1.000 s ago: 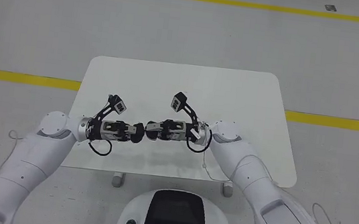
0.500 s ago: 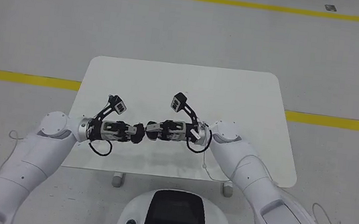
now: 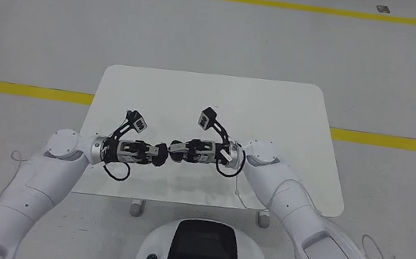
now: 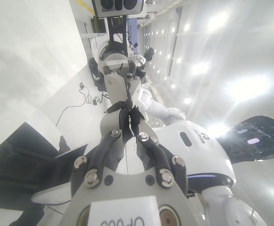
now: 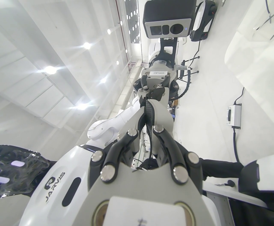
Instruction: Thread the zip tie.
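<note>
Left gripper (image 3: 161, 153) and right gripper (image 3: 170, 150) meet tip to tip above the table's (image 3: 288, 116) near middle; zip tie (image 5: 148, 113) pinched between them.

White table (image 3: 273, 110), yellow lines (image 3: 25, 90), poss. pwr brick (image 5: 234, 115)

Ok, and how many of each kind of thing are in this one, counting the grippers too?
zip tie: 1, black, held above the table
grippers: 2, the left gripper and the right gripper, tip to tip
table: 1, white
total: 4

Right end effector (image 5: 147, 107) tip-to-tip with left end effector (image 5: 152, 92) — zip tie (image 5: 151, 141) between them
</note>
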`<state>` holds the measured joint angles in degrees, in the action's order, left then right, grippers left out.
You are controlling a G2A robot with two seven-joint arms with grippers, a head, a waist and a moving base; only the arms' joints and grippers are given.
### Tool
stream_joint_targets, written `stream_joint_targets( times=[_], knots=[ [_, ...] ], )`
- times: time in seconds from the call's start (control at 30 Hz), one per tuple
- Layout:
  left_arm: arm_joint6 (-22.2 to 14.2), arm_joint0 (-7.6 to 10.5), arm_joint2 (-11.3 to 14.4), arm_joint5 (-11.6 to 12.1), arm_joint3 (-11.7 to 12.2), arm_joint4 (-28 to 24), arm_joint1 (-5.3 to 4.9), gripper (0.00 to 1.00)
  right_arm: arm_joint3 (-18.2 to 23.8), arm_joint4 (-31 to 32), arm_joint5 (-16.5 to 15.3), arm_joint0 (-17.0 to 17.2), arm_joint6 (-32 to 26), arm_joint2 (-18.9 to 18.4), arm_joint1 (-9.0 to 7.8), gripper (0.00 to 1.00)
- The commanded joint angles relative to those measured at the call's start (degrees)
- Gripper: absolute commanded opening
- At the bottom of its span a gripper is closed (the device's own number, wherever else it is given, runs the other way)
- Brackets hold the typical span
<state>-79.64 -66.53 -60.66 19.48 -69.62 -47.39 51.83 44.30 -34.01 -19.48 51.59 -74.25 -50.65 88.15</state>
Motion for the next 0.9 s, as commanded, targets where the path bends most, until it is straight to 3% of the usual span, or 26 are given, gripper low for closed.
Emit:
stream_joint_targets(
  times=[0.0,0.47,0.53,0.87],
  knots=[
    [0.0,0.03,0.0,0.0,0.1,-0.1,0.01,1.0,0.0,-0.1,0.0,0.1,0.1,-0.1,-0.02,0.0],
    [0.0,-0.41,-1.5,0.0,0.5,-1.5,-0.09,1.0,0.8,0.2,0.0,1.0,1.1,-0.9,-0.36,0.0],
    [2.8,-0.41,-2.6,0.0,1.7,0.0,-0.13,1.0,1.1,0.8,0.0,1.2,2.2,-1.2,-0.44,0.0],
    [3.9,-0.56,-2.6,-0.3,1.7,0.0,-0.1,1.0,1.9,2.1,0.1,1.5,4.3,-1.6,-0.55,0.0]
  ],
)
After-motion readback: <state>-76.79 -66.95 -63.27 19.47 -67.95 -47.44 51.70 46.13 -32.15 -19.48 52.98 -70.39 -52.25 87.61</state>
